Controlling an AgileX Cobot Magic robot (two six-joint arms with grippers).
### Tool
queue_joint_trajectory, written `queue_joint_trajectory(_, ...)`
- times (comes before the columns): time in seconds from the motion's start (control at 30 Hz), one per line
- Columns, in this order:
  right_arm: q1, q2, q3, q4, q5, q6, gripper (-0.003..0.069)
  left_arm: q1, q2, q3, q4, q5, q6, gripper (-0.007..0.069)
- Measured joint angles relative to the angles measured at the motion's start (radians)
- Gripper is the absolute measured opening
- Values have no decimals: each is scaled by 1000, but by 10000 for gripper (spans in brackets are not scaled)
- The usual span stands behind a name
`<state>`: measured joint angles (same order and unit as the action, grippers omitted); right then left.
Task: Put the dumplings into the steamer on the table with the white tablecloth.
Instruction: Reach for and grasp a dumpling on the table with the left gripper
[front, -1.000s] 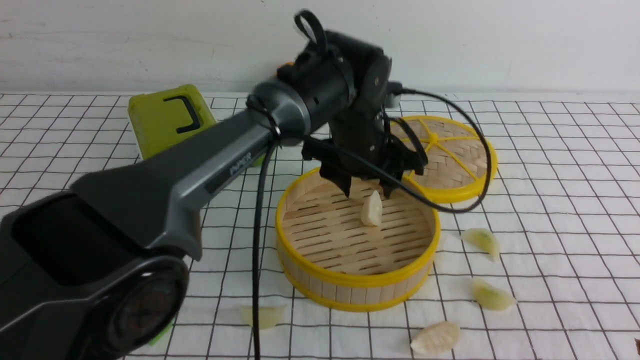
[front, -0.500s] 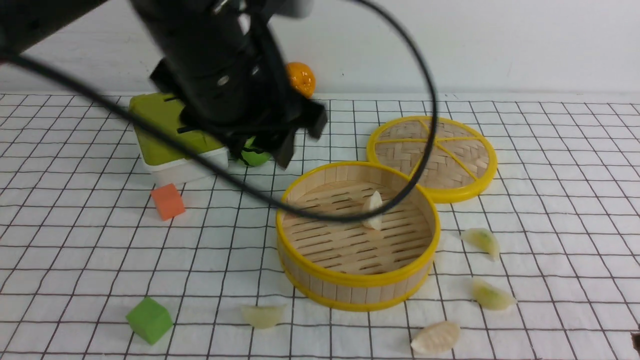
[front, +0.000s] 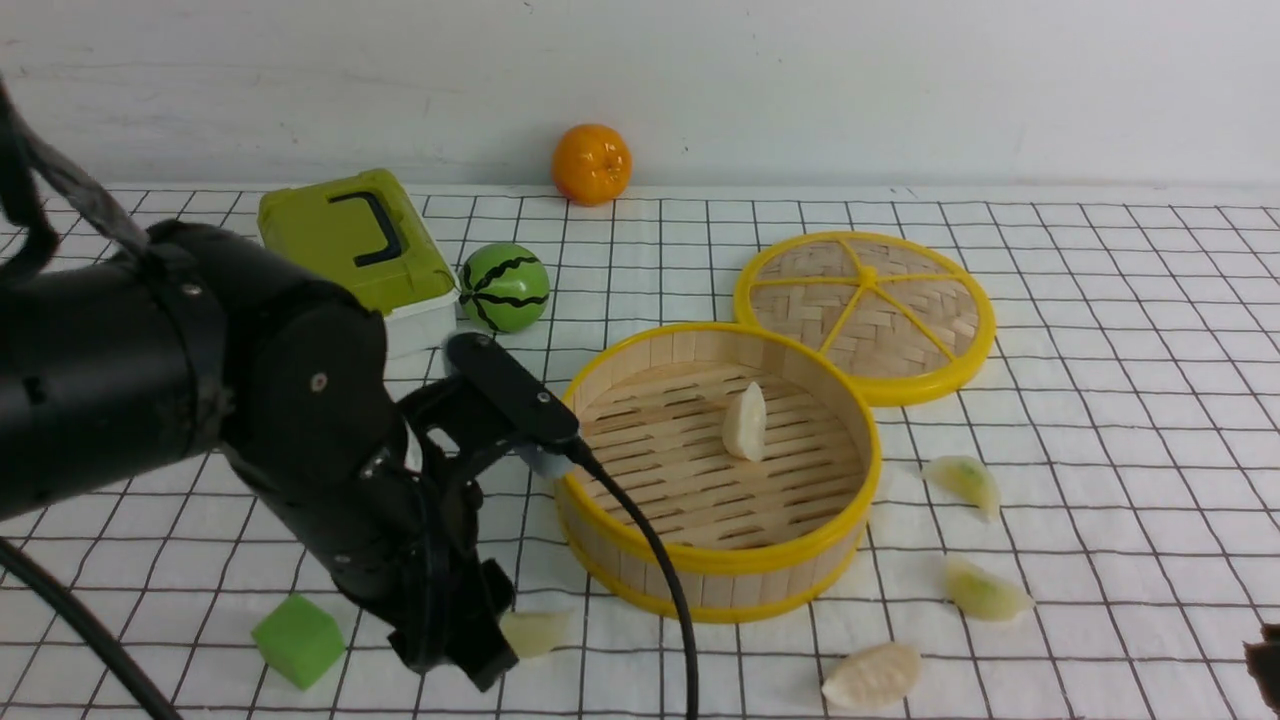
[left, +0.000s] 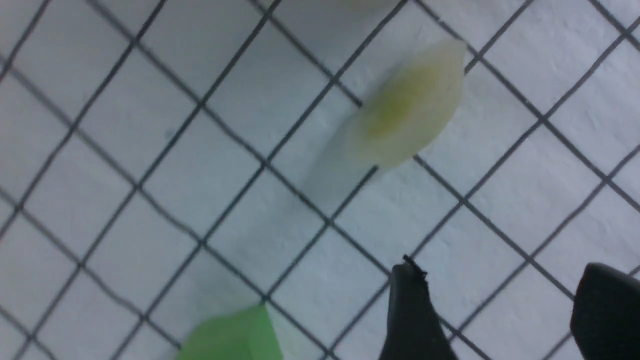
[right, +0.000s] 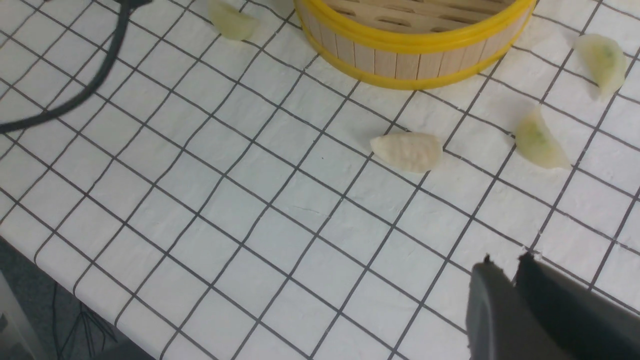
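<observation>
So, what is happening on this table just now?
A two-armed robot is loading dumplings into a bamboo steamer. One pale dumpling lies inside it. The left arm is low over the grid tablecloth, jaws open and empty, beside a greenish dumpling in front of the steamer. Three more dumplings lie on the cloth to the steamer's right. The right arm is at the near right edge, jaws almost closed, holding nothing.

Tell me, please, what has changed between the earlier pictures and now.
The left gripper moved from above the steamer back over the cloth, and now stands open beside the near dumpling. Nothing was grasped. The dumpling in the steamer, the three dumplings on the right, the steamer and the lid stayed put.
</observation>
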<state>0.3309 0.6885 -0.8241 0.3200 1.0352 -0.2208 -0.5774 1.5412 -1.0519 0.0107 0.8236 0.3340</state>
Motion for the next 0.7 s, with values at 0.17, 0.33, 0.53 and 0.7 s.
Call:
queue_joint_trajectory(0.17,0,0,0,8,4,0,72,0,70,0,-36,-95,128,417)
queue_joint_trajectory(0.33,0,0,0,12,12,0,72,0,173,0,-38,-199,190,417)
queue_joint_trajectory(0.53,0,0,0,11,12,0,75,0,258,0,-36,-253,196,417)
queue_joint_trajectory(0.7,0,0,0,12,13,0,75,0,275,0,-40,-253,191,309)
